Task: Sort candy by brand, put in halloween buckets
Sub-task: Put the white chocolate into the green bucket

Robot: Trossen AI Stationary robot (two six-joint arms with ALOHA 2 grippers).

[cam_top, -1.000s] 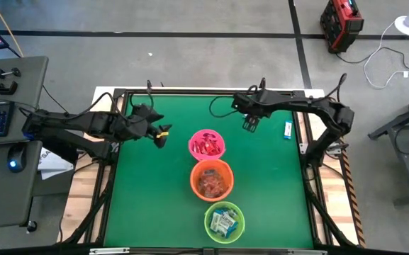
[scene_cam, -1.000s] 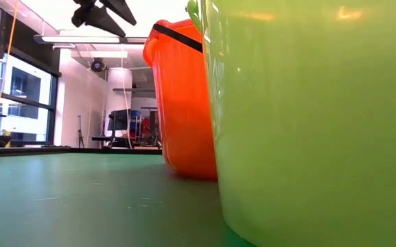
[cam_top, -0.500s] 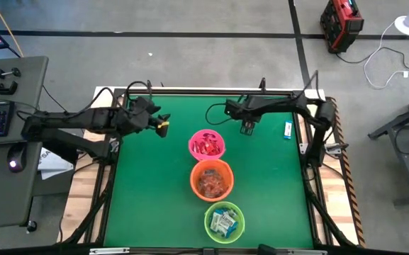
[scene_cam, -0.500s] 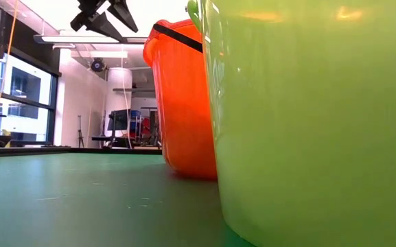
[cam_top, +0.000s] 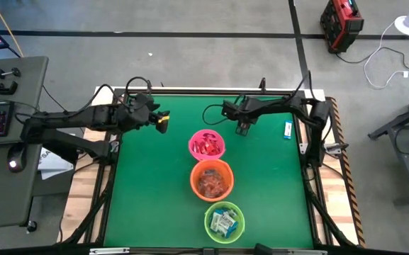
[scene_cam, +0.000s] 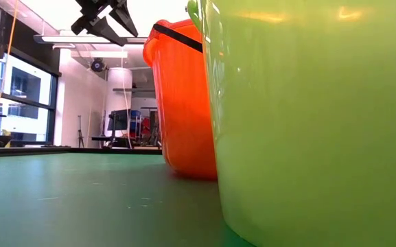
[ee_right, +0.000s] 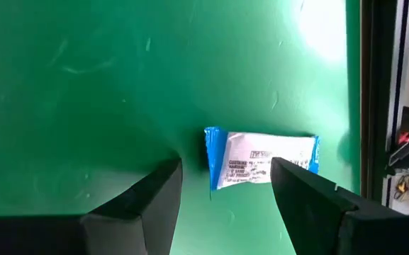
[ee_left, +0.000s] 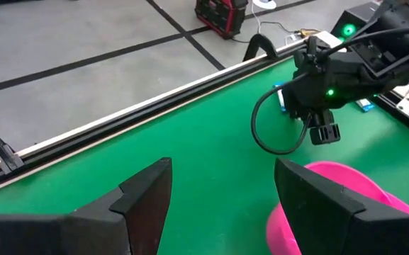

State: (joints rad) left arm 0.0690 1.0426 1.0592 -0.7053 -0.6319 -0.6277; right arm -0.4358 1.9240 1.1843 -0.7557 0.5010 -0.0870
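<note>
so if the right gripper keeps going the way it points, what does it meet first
Most likely the blue-and-white candy lying on the green table: it sits straight ahead between the right gripper fingers, which stand open. How far off is unclear.

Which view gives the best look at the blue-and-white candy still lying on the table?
The right wrist view: the blue-and-white candy lies flat on the mat, seen whole. The high view shows it only as a small blue sliver near the table's right edge. The low view misses it.
</note>
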